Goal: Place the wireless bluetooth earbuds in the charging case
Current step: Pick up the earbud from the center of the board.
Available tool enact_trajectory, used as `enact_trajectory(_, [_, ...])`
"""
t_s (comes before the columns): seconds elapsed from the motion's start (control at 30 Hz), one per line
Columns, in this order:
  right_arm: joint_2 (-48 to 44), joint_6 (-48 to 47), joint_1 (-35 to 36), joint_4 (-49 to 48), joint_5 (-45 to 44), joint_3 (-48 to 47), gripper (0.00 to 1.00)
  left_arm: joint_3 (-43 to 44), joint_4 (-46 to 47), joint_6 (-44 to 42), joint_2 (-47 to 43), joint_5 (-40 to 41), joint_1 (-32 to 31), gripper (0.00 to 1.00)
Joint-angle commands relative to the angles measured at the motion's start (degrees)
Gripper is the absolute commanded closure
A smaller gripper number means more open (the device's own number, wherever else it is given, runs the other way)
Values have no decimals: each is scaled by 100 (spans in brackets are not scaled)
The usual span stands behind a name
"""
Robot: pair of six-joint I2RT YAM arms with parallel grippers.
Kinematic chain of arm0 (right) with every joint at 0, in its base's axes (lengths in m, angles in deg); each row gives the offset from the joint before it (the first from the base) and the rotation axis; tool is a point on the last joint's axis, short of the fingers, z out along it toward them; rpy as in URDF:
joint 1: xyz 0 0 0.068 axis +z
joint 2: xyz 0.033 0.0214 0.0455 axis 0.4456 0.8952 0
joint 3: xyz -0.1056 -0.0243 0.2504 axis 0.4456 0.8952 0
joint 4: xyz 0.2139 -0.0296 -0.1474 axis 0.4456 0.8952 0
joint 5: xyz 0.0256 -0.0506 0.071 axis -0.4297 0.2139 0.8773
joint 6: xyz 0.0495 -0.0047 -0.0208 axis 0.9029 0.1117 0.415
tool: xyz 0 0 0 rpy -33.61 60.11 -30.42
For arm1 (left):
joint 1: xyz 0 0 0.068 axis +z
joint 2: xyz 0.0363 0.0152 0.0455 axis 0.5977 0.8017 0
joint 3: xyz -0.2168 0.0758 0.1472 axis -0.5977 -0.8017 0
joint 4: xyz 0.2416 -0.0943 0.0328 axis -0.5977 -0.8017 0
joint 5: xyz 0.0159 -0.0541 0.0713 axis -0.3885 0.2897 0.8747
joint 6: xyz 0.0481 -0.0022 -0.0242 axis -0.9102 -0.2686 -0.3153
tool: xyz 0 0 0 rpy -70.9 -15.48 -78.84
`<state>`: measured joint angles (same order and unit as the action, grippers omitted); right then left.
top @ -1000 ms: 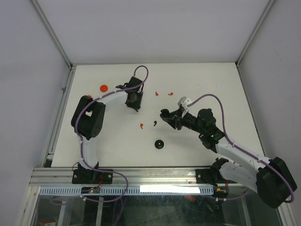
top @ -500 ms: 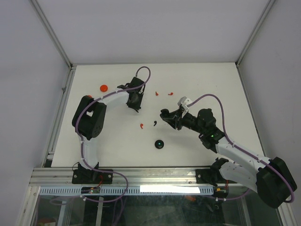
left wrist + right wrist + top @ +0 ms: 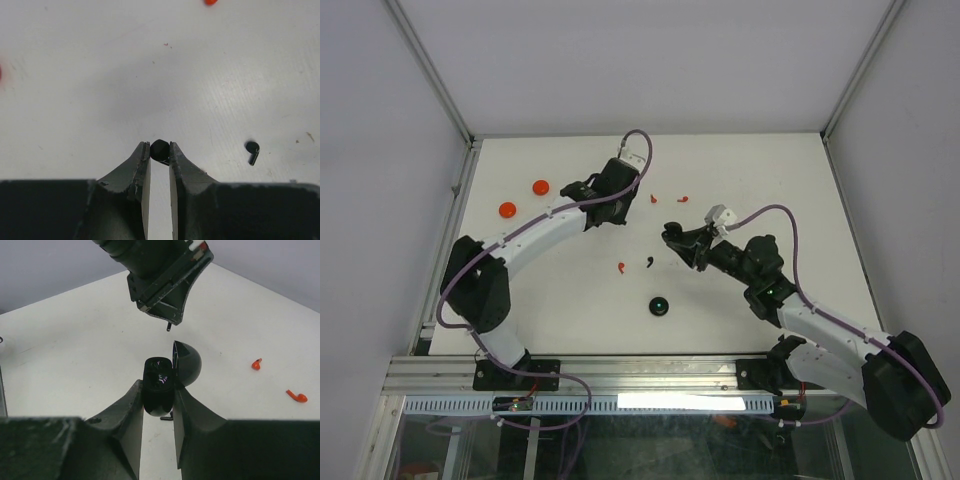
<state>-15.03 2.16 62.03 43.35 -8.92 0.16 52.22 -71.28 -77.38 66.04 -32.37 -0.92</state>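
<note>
1. The white table (image 3: 770, 180) sat between grey walls (image 3: 620, 60).
2. My left gripper (image 3: 159, 151) pinched 1 black earbud (image 3: 160, 148) above the table, its stem pointing down.
3. My right gripper (image 3: 159, 395) clamped the case (image 3: 159, 380), its lid open.

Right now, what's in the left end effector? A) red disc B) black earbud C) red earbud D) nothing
B: the left wrist view shows a black earbud pinched in the left end effector; the right end effector holds the case.
</note>
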Motion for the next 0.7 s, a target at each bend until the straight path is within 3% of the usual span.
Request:
enact_trajectory(0.0, [99, -93, 48, -954, -109, -97, 100, -27, 227, -320, -807, 842, -335, 93])
enact_trajectory(0.3, [499, -494, 240, -1641, -362, -171, 100, -413, 975, -668, -1937, 1246, -1010, 94])
enact_trajectory(0.67, [958, -591, 419, -2573, -745, -251, 100, -1373, 2636, -1889, -2910, 1560, -1917, 94])
